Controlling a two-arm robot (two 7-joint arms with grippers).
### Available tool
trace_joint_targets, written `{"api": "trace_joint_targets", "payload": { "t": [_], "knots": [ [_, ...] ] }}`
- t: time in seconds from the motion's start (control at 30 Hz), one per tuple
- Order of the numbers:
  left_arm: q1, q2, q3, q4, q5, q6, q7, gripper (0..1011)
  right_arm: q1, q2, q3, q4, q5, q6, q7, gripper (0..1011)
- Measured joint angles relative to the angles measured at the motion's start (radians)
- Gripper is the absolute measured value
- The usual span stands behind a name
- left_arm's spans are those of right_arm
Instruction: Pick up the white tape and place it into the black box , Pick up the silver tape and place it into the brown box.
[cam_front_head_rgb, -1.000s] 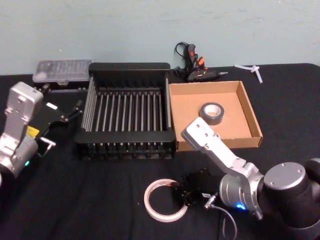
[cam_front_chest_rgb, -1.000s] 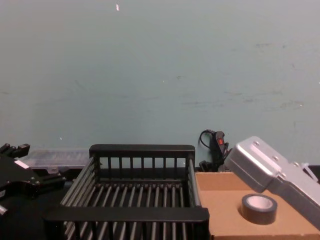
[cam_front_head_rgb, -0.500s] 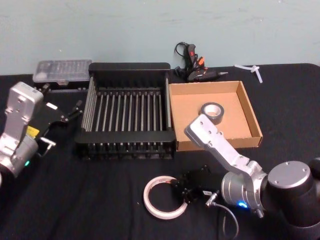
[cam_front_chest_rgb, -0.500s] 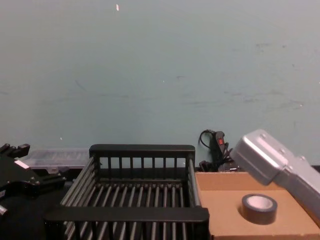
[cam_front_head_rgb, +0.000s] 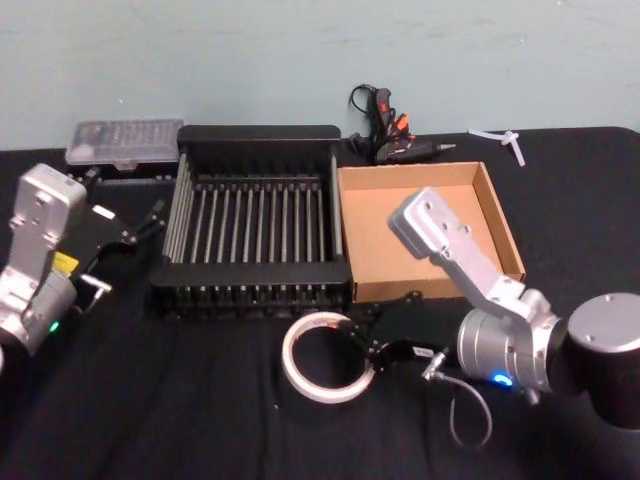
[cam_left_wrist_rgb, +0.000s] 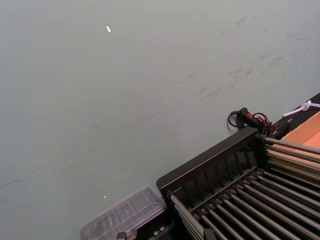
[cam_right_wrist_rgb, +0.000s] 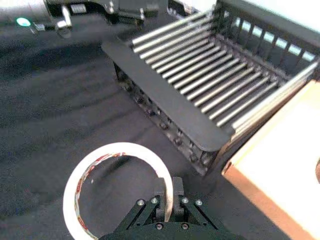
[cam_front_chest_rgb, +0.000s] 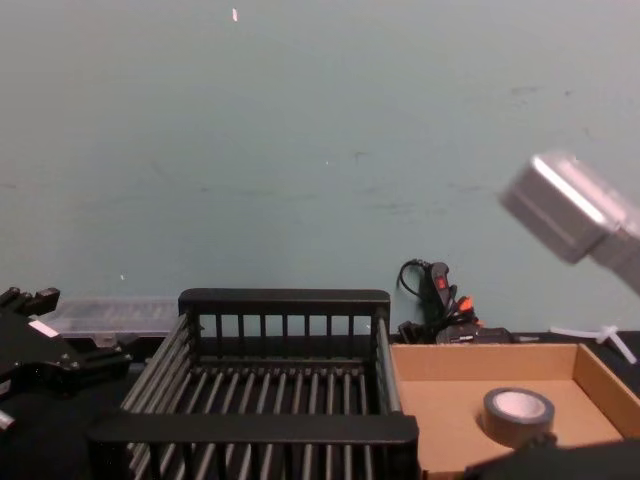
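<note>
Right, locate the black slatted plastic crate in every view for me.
Head: black slatted plastic crate, centre-left, beside the tan cardboard box.
Left wrist: crate's corner and bars, at.
Right wrist: beyond the white tape, at.
Chest: lower centre.
Shared landmark: cardboard box.

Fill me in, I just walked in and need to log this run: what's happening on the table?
The right gripper is shut on the white tape, pinching its rim and holding it in front of the black box, not yet over it. The silver tape already lies in the brown box. The left gripper sits idle to the left of the black box.
</note>
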Motion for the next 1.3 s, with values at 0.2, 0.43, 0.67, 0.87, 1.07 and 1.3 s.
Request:
{"api": "trace_joint_targets", "payload": {
  "t": [0.2,0.43,0.67,0.87,1.07,1.3],
  "knots": [
    [0.000,0.000,0.000,0.000,0.000,0.000,0.000,1001,0.010,0.019,0.009,-0.034,0.022,-0.017,0.005,98],
    [0.000,0.000,0.000,0.000,0.000,0.000,0.000,1001,0.031,0.029,0.017,-0.050,0.040,-0.046,0.002,98],
    [0.000,0.000,0.000,0.000,0.000,0.000,0.000,1001,0.090,0.017,0.020,-0.017,0.050,-0.079,-0.019,98],
    [0.000,0.000,0.000,0.000,0.000,0.000,0.000,1001,0.146,-0.005,0.011,0.040,0.052,-0.101,-0.033,98],
    [0.000,0.000,0.000,0.000,0.000,0.000,0.000,1001,0.216,-0.037,-0.008,0.117,0.053,-0.124,-0.045,98],
    [0.000,0.000,0.000,0.000,0.000,0.000,0.000,1001,0.295,-0.093,-0.021,0.230,0.052,-0.156,-0.073,98]
  ]
}}
